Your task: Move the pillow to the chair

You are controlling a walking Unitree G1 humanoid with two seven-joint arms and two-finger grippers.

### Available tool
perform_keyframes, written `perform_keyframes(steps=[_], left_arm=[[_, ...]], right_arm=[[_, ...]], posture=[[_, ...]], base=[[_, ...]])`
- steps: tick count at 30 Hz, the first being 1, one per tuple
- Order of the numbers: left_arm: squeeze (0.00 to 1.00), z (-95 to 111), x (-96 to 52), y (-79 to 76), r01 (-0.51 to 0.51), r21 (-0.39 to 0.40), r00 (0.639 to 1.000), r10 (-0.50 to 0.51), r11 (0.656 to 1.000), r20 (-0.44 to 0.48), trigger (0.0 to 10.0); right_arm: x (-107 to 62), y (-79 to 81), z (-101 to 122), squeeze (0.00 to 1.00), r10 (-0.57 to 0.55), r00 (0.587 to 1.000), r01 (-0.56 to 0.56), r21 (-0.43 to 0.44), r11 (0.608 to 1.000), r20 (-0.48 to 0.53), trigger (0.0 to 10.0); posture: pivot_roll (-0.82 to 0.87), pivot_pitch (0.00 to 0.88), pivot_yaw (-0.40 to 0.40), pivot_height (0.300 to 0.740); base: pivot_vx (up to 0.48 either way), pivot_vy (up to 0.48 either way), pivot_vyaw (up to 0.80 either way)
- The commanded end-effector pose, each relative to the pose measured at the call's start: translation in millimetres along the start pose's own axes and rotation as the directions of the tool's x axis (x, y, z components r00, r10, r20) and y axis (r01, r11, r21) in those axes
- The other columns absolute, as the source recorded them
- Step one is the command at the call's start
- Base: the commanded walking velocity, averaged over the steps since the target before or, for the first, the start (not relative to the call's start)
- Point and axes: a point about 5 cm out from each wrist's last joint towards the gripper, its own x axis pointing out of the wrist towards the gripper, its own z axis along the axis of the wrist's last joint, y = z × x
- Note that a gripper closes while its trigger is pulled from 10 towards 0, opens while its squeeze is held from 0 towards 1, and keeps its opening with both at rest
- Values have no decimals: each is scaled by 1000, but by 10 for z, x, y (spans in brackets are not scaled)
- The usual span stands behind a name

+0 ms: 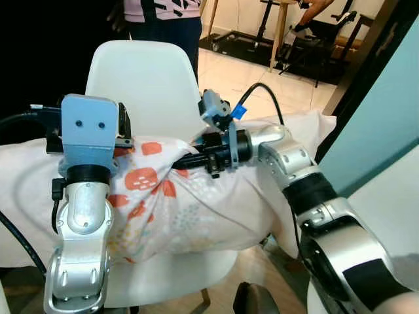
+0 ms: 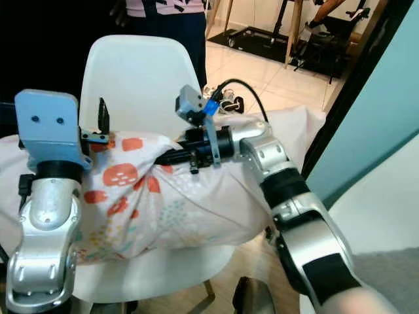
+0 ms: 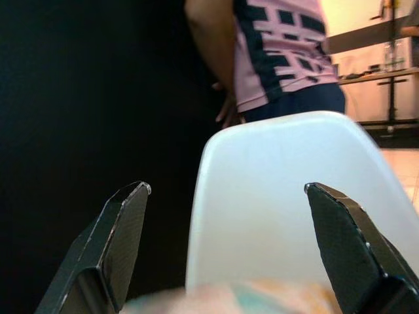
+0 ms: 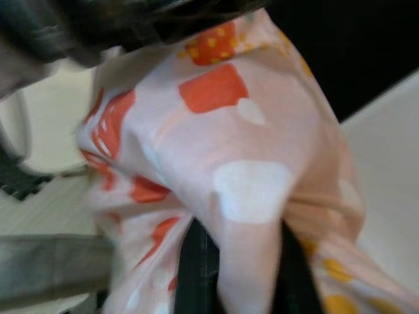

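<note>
In the left eye view, one pillow [image 1: 177,209] with orange patches lay across the seat of one white chair [image 1: 141,78] at frame centre, overhanging the seat at both sides. The right gripper [image 1: 186,160] pinched a bunched fold of it at mid-frame. The left gripper [image 1: 124,134] stood at centre left above the pillow's top edge. A person [image 1: 167,16] stood behind the chair back at the top.

The right eye view showed one finger [image 2: 103,114] of the left gripper upright, clear of the fabric.

The left wrist view showed its two fingers [image 3: 121,242] spread wide, nothing between them, the chair back beyond.

The right wrist view showed the cloth gathered between two dark fingers [image 4: 196,275] at the bottom.
</note>
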Motion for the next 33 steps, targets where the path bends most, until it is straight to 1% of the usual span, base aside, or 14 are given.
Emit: perform_keyframes(steps=[1, 6, 10, 11, 12, 14, 17, 21, 22, 25, 26, 28, 29, 33], left_arm=[[0, -46, -7, -42, 22, 18, 1000, -21, 1000, -20, 10000], [0, -76, -6, -60, 29, 25, 999, -28, 999, -31, 10000], [0, -121, -9, -94, 45, 30, 998, -44, 999, -40, 10000], [0, -132, -10, -102, 49, 31, 998, -47, 998, -42, 10000], [0, -139, -11, -107, 51, 31, 998, -49, 998, -44, 10000], [0, -139, -11, -107, 51, 31, 998, -49, 998, -44, 10000], [0, -158, -7, -124, 55, 33, 997, -54, 998, -47, 10000], [0, -168, -5, -131, 56, 34, 997, -55, 998, -49, 10000], [0, -177, -4, -133, 56, 34, 997, -55, 998, -51, 10000], [0, -182, -2, -134, 56, 33, 997, -54, 998, -52, 10000], [0, -180, 2, -135, 56, 33, 997, -54, 998, -51, 10000], [0, -178, 4, -136, 55, 32, 997, -54, 998, -51, 10000], [0, -176, 7, -136, 56, 30, 997, -54, 998, -50, 10000], [0, -188, 8, -136, 60, 23, 997, -58, 998, -54, 10000]], right_arm=[[148, -37, -71, 1000, -126, 992, 126, 3, 992, 0, 10000], [255, -88, -77, 1000, -294, 956, 295, -71, 953, 22, 10000], [179, -232, -1, 1000, -500, 864, 504, -144, 852, 66, 10000], [163, -245, 19, 929, -515, 853, 521, -154, 839, 81, 10000], [140, -262, 48, 718, -539, 836, 549, -171, 818, 102, 10000], [140, -262, 48, 718, -539, 836, 549, -171, 818, 102, 10000], [91, -321, 131, 965, -600, 775, 624, -90, 776, 199, 10000], [82, -335, 155, 1000, -617, 752, 644, -56, 763, 231, 10000], [37, -367, 263, 1000, -652, 698, 690, -36, 723, 297, 10000], [-20, -404, 375, 973, -680, 641, 726, 7, 688, 356, 10000], [-32, -416, 415, 475, -674, 638, 710, 54, 702, 372, 10000], [-36, -421, 439, 475, -668, 640, 695, 86, 714, 381, 10000], [-23, -414, 447, 0, -641, 665, 647, 133, 751, 383, 10000], [29, -355, 378, 0, -552, 745, 526, 181, 831, 374, 10000]], posture=[[164, 0, -149, 455], [157, 0, -147, 455], [148, 0, -147, 455], [144, 0, -146, 455], [143, 0, -146, 455], [143, 0, -146, 455], [140, 0, -149, 455], [141, 0, -149, 455], [140, 0, -150, 455], [140, 0, -149, 455], [141, 0, -148, 455], [141, 0, -148, 455], [140, 0, -147, 455], [135, 0, -145, 455]], base=[[0, 0, 0], [0, 0, 0], [0, 0, 0], [0, 0, 0], [0, 0, 0], [0, 0, 0], [0, 0, 0], [0, 0, 0], [0, 0, 0], [0, 0, 0], [0, 0, 0], [0, 0, 0], [0, 0, 0], [0, 0, 0]])
